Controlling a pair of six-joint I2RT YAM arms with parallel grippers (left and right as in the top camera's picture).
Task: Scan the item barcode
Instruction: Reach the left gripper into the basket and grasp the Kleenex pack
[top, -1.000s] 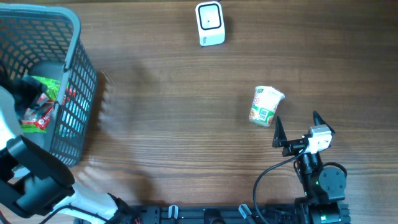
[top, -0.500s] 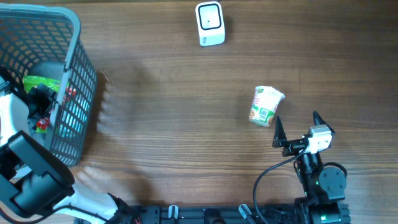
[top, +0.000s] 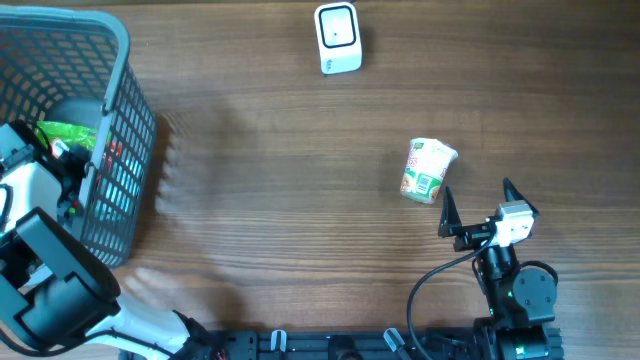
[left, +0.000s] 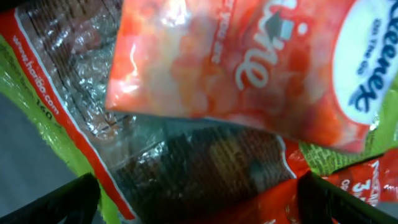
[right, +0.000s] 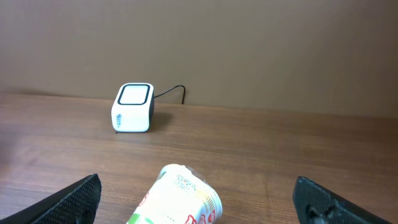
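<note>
My left gripper (top: 62, 165) is down inside the grey basket (top: 122, 150), open, with nothing between its fingers. In the left wrist view it (left: 199, 202) hovers close over a clear Haribo bag with a red border (left: 186, 155). An orange Kleenex tissue pack (left: 249, 62) lies across the top of that bag. A noodle cup (top: 427, 170) lies on its side on the table at the right. My right gripper (top: 480, 203) stands open just in front of the noodle cup (right: 177, 199), not touching it. The white barcode scanner (top: 337, 38) sits at the far edge, and the right wrist view shows the barcode scanner (right: 133, 107) beyond the cup.
A green packet (top: 70, 133) shows in the basket beside my left arm. The scanner's cable (right: 171, 92) runs off behind it. Bare wooden table (top: 280, 200) lies between the basket and the cup.
My left arm has shifted inside the basket and now covers the red packet that showed before. The right arm and the cup have not moved.
</note>
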